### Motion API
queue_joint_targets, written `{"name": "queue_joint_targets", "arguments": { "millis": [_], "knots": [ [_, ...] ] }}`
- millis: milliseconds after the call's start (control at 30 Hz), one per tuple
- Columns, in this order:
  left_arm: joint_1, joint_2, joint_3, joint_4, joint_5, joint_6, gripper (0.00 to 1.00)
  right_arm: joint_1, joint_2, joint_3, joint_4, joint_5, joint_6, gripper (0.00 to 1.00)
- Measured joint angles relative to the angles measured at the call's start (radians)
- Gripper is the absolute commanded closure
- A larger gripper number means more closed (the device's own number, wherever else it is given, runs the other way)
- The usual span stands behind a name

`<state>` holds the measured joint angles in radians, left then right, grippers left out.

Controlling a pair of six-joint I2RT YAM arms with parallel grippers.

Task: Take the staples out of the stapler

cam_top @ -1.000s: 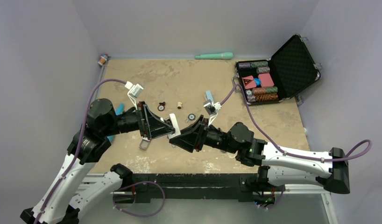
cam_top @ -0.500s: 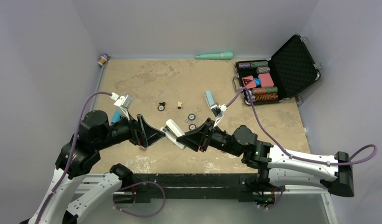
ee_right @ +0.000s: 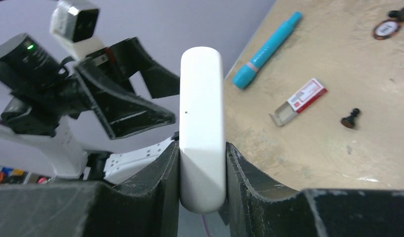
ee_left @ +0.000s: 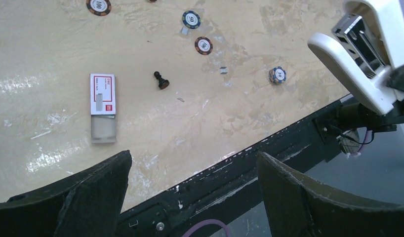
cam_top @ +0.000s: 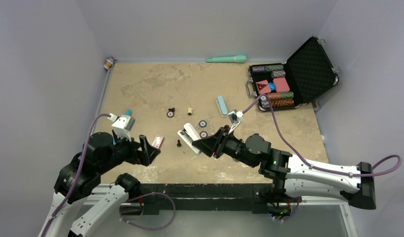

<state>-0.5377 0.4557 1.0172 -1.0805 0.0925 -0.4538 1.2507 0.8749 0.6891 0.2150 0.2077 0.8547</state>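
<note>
My right gripper [cam_top: 201,142] is shut on the white stapler [cam_top: 189,134] and holds it above the front middle of the table. In the right wrist view this white stapler [ee_right: 202,113] stands upright, clamped between the two fingers of the gripper [ee_right: 202,150]. From the left wrist its open underside with the metal channel [ee_left: 360,44] shows. A second, pale blue stapler [cam_top: 222,105] lies apart on the table behind. My left gripper [cam_top: 148,149] is open and empty at the front left [ee_left: 193,158].
A small red-and-white box [cam_top: 157,142] [ee_left: 102,101] and a black pawn [cam_top: 179,143] lie between the grippers. Poker chips [cam_top: 202,123] are scattered mid-table. A blue marker [ee_right: 266,49] lies left. An open chip case [cam_top: 294,74] and a mint-green rod [cam_top: 226,59] sit at the back.
My left gripper has opened, let go of the white stapler and drawn back to the front left. The right gripper keeps hold of the white stapler and has shifted slightly right.
</note>
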Motion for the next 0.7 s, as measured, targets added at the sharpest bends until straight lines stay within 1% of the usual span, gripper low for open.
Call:
{"name": "queue_joint_targets", "arguments": {
  "millis": [100, 200, 267, 333, 467, 600, 700],
  "knots": [
    [0.0, -0.038, -0.031, 0.003, -0.003, 0.002, 0.0, -0.002, 0.005, 0.0, -0.066, 0.074, 0.026, 1.0],
    [0.0, -0.088, -0.08, 0.024, -0.021, -0.008, 0.0, -0.027, 0.026, 0.009, -0.177, 0.132, 0.053, 1.0],
    [0.0, -0.113, -0.113, 0.026, -0.042, -0.016, 0.0, -0.085, 0.061, 0.028, -0.269, 0.156, 0.066, 1.0],
    [0.0, -0.127, -0.13, 0.027, -0.063, -0.025, 0.0, -0.168, 0.089, 0.036, -0.34, 0.172, 0.068, 1.0],
    [0.0, -0.142, -0.14, 0.035, -0.098, -0.034, 0.0, -0.317, 0.11, 0.045, -0.437, 0.2, 0.045, 1.0],
    [0.0, -0.143, -0.14, 0.048, -0.11, -0.034, 0.0, -0.425, 0.173, 0.102, -0.492, 0.221, 0.009, 1.0],
    [0.0, -0.144, -0.14, 0.048, -0.117, -0.035, 0.0, -0.492, 0.255, 0.159, -0.516, 0.245, -0.024, 1.0]
  ]
}}
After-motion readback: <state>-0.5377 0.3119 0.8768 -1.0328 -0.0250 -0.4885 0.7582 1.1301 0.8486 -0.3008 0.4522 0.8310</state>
